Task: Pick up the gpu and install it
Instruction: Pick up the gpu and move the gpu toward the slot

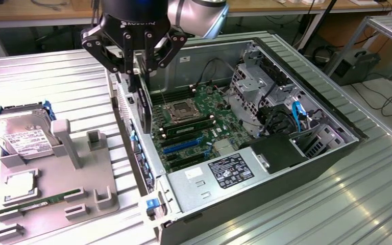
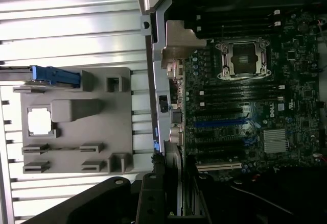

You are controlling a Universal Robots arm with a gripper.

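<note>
The gpu (image 1: pixel 140 84) is a thin dark card hanging edge-down from my gripper (image 1: pixel 139 64), which is shut on it. It hovers over the open computer case (image 1: pixel 318 97), just above the case's rear wall at the exterior view's left and beside the CPU socket (image 1: pixel 182 109). In the wrist view the gpu (image 2: pixel 178 180) is seen edge-on with its silver bracket, between my dark fingers (image 2: pixel 148 201). Beyond it lies the motherboard (image 2: pixel 245 106) with its blue slot (image 2: pixel 219 123) and black slots free.
A grey fixture tray (image 1: pixel 59 189) lies on the exterior view's left, carrying a hard drive in a blue frame (image 1: pixel 19 135), a CPU (image 1: pixel 20 182) and a green RAM stick (image 1: pixel 39 200). Drive cages and cables (image 1: pixel 271 97) crowd the case's far side. The table is ribbed metal.
</note>
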